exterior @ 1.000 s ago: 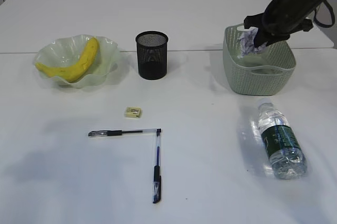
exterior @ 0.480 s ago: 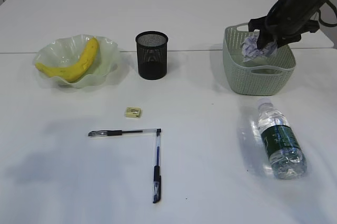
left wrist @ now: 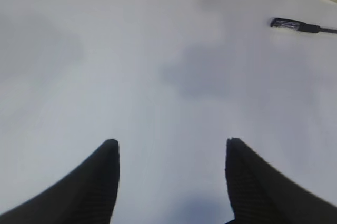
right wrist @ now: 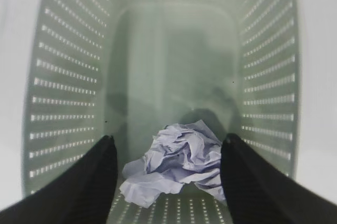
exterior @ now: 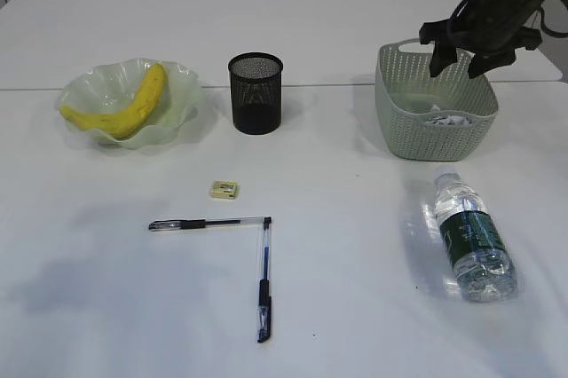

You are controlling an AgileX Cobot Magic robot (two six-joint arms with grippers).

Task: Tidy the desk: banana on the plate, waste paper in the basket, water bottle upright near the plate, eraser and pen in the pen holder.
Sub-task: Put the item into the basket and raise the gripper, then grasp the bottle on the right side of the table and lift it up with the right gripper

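change: paper (right wrist: 176, 163) had dropped from right tool (exterior: 464, 60) into basket (exterior: 404, 121) | tool: released, empty | paper: on basket floor, below tool

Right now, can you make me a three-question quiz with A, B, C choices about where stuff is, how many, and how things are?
1. Where is the waste paper?
A. On the plate
B. Inside the basket
C. Beside the pens

2. How many pens lie on the desk?
A. Two
B. One
C. Four

3. How is the water bottle?
A. Standing upright
B. Inside the pen holder
C. Lying on its side

Answers: 1 B, the crumpled ball rests on the basket floor under the open right claw. 2 A, one pen and another pen form a corner. 3 C, its white cap points toward the basket.
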